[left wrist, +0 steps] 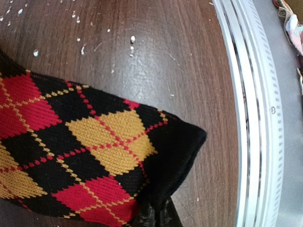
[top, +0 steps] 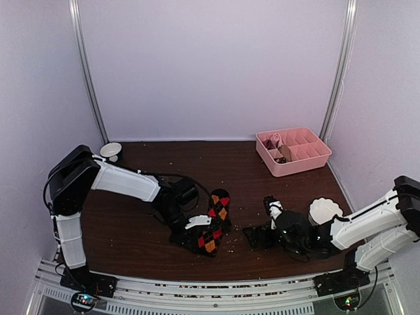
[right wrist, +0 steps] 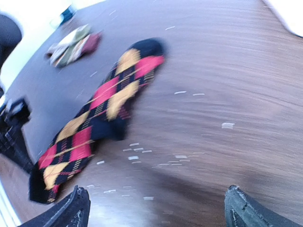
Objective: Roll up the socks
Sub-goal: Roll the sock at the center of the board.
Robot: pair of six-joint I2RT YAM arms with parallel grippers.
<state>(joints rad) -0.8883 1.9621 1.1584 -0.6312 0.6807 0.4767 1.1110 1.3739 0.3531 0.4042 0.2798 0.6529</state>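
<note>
Argyle sock (top: 214, 222): black w/ red and orange diamonds, lying flat on the worktop (top: 262, 184) near the front-centre, partly folded over on itself in the right wrist view. One end points to the back wall. The other end sits close to the front rail (left wrist: 251, 142).

Left pincer (top: 190, 230): down at the sock's left side, touching or just above the fabric. Its white bracket shows above the sock's edge. The lower left of the left wrist view is filled by the sock, and a dark mass shows at the bottom edge – finger or bunched fabric, can't tell. Jaw opening and grip: shut, maybe pinching the sock's fabric.

Right pincer (right wrist: 161, 208): low over the worktop, just right of the sock and pointing at it. Fingertips (right wrist: 75, 210) stand wide apart – nothing between them, no contact w/ the sock.

Striped sock (right wrist: 73, 42): beige w/ maroon and olive, bunched, well beyond the argyle sock in the blurred right wrist view.

Other items: pink tray (top: 302, 167) at back right, white bowl (top: 325, 211) beside the right arm.
</note>
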